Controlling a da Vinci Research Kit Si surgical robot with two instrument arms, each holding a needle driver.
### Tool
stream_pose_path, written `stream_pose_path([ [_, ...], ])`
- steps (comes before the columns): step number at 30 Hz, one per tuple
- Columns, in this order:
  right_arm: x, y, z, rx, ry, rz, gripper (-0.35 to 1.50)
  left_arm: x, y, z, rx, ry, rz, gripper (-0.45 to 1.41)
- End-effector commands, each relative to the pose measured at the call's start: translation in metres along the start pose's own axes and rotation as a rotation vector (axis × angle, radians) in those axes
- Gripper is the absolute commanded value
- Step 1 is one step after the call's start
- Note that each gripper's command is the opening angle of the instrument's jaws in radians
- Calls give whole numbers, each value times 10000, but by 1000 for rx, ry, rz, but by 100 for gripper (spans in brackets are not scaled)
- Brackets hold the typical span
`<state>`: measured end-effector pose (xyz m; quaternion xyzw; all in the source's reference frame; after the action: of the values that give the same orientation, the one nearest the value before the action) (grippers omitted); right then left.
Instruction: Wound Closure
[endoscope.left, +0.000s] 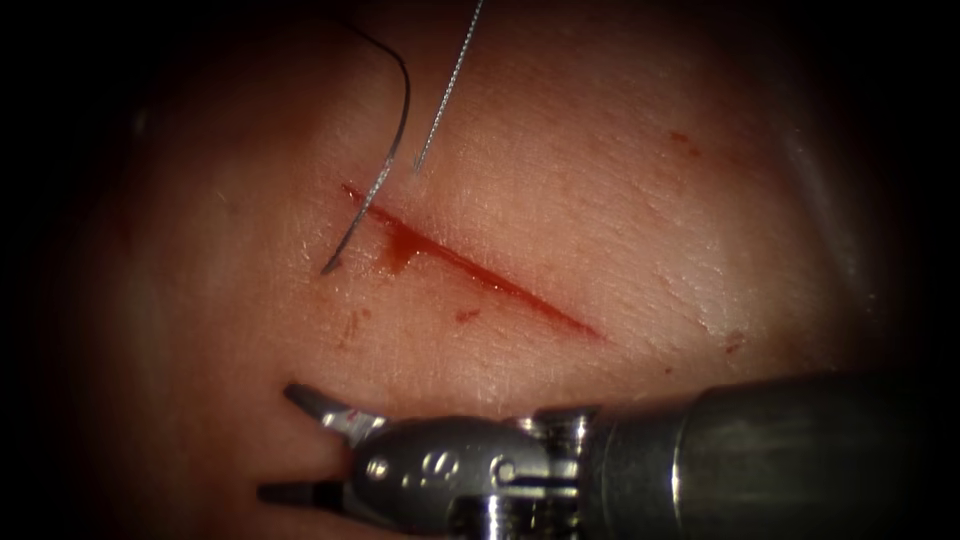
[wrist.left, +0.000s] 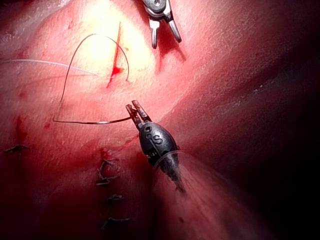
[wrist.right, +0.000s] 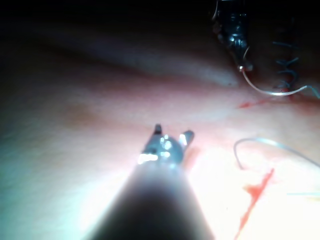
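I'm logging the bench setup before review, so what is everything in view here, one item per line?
pale pink pork-belly tissue: one, under everything.
straight red cut: one, slanting across the tissue's middle.
red fluid: several smears, in and beside the cut.
curved dark steel needle: one, held by the left arm's hand, away from the cut.
thin dark thread: one, trailing from the needle.
grey braided thread: one, loose end right of the dark thread.
dark older stitches: several, in a row away from the cut.
left arm's hand: one, metal, shut on the curved needle.
right arm's hand: one, metal, open, holding nothing, below the cut.
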<state>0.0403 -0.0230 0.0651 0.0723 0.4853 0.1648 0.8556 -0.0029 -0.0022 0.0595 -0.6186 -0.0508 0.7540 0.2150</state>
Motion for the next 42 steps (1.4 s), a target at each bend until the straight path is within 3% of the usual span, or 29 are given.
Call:
stream_pose_path([
  [1, -12, 1, -1, -14, -9, 3, 114, -8, 2, 4, 2, -1, -2, -45],
  [7, -34, 34, 0, -74, -29, 20, 101, -12, 3, 7, 10, -3, 2, -45],
  [16, -62, 85, 53, -141, -45, 24, 93, -17, 10, 18, 19, -3, 7, -45],
  [22, -77, 97, 72, -152, -44, 18, 83, -20, 10, 19, 18, -1, 4, -45],
  [29, -72, 99, 85, -129, -35, 22, 42, -22, 12, 23, 17, 0, 1, -45],
  [32, -70, 99, 89, -125, -33, 23, 41, -22, 12, 23, 17, 0, 1, -45],
  [35, -68, 99, 92, -119, -31, 25, 22, -22, 12, 23, 17, 0, 1, -45],
  [36, -68, 99, 92, -116, -29, 25, 9, -22, 12, 23, 14, 1, 1, -45],
  [37, -67, 99, 92, -103, -28, 25, -35, -22, 12, 23, 14, 1, 1, -45],
  [42, -68, 93, 80, -67, -9, 20, -35, -22, 12, 23, 14, 1, 1, -45],
])
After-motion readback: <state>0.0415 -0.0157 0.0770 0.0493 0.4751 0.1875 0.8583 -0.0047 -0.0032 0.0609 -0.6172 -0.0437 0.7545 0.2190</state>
